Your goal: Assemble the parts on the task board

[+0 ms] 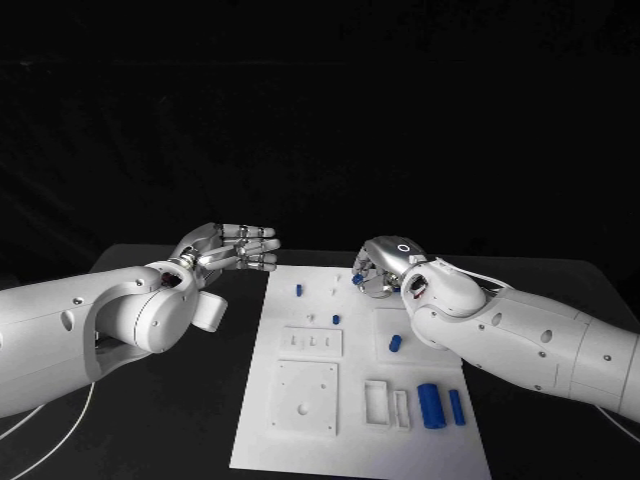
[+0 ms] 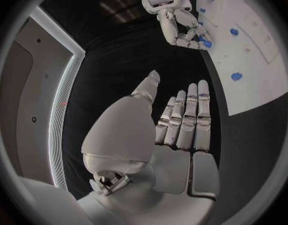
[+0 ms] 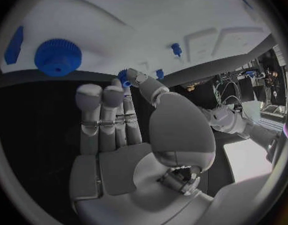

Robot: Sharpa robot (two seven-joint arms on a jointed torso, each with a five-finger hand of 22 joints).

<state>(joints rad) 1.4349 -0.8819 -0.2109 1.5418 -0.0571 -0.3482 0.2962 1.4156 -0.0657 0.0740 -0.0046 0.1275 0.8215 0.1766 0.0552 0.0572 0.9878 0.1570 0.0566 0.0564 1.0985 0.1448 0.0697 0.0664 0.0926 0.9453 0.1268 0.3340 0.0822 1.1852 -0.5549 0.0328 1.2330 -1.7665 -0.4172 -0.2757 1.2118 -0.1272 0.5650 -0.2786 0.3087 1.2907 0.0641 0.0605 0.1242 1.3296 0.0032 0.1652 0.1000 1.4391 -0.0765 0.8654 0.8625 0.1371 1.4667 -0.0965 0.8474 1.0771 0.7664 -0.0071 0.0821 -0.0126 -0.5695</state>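
Looking down from the head view, the task board (image 1: 352,440) lies lengthwise away from the robot, with two blue cylinders (image 1: 431,405) lying side by side near its near right corner, their long axes running along the board's length. A shorter blue part (image 1: 395,343) lies tilted near the board's middle right, and small blue pegs (image 1: 300,290) stand toward the far end. The right hand (image 1: 385,265) hovers over the board's far right corner, knuckles up, fingers curled downward around a small blue part (image 1: 359,281). The left wrist view also shows that blue part (image 2: 206,43) pinched at the right hand's fingertips (image 2: 195,41). The right wrist view adds a blue toothed wheel (image 3: 58,57) on the board. The left hand (image 1: 231,248) hangs just off the board's far left edge, fingers straight and together, holding nothing.
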